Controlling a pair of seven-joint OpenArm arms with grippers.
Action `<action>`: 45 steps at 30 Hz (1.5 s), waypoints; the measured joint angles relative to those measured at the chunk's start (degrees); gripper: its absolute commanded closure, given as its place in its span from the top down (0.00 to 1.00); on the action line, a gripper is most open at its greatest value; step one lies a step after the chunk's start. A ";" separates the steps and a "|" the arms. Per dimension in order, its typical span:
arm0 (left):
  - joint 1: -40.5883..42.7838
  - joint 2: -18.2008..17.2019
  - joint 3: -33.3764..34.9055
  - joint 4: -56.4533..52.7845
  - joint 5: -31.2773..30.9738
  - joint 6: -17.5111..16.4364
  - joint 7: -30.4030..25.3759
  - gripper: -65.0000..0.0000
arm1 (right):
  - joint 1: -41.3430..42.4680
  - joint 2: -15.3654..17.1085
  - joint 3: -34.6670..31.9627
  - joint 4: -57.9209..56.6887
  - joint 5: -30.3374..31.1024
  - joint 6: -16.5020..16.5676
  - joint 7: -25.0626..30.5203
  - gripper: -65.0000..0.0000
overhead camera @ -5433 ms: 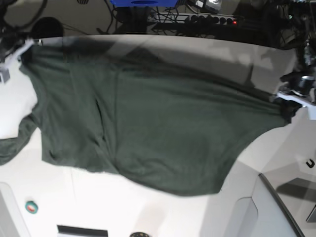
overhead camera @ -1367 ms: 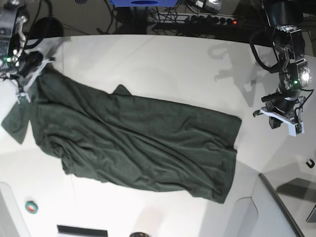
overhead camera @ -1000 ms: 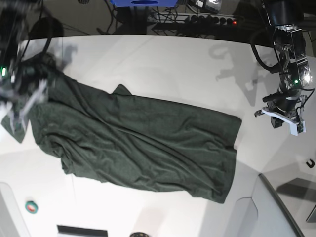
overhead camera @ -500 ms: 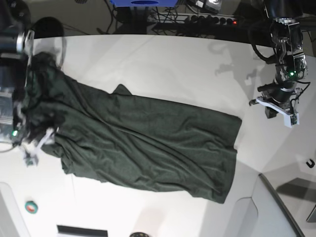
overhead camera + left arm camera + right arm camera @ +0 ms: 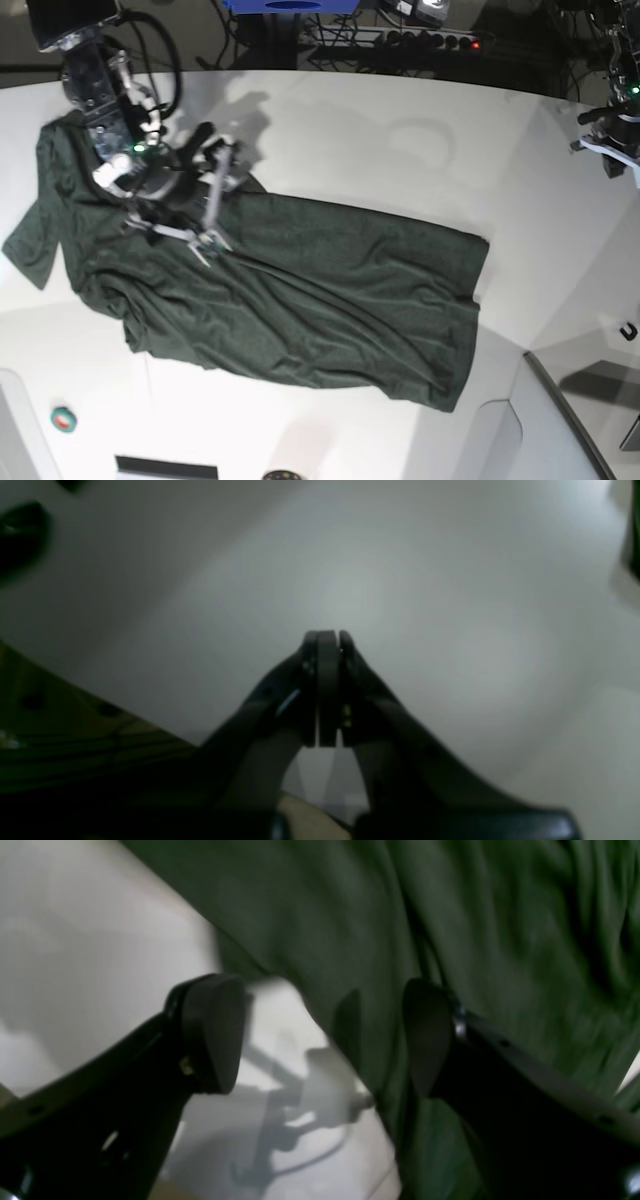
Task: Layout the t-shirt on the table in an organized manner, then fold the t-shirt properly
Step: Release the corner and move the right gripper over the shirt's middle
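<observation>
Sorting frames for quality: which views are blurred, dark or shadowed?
Left wrist: dim, soft, shut left gripper over the table. Right wrist: t-shirt smeared, jaws' shadow on white. Base: right gripper blurred, shadowing the table.

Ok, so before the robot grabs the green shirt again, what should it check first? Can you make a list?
1. Right tool open and ready to grab: ok, its jaws stand wide apart.
2. Right tool over the t-shirt: ok, it hangs above the shirt's upper edge, one finger over cloth, one over bare table.
3. Cloth actually between the fingers: not yet, the wrist view shows the open jaws still above it.
4. Left tool out of the way: ok, shut, empty, off at the far table edge, away from the shirt.
5. Shirt laid out flat: not ok, it lies wrinkled and slanted, one sleeve bunched.
6. Shirt fully on the table: ok, no part hangs over the edge.
</observation>
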 measured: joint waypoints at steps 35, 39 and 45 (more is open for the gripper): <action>0.31 1.18 0.13 -0.04 0.11 -0.04 -0.04 0.00 | 2.71 -1.49 -13.27 -3.82 -0.85 -11.23 -6.88 0.01; 0.26 0.96 0.13 -0.04 0.13 -0.02 -0.02 0.00 | 3.08 -1.40 -13.38 6.03 -0.33 -11.23 -16.37 0.01; 0.24 0.90 0.13 0.00 0.15 -0.04 0.13 0.00 | 9.31 -1.55 -13.46 7.82 -0.17 -8.57 -22.93 0.03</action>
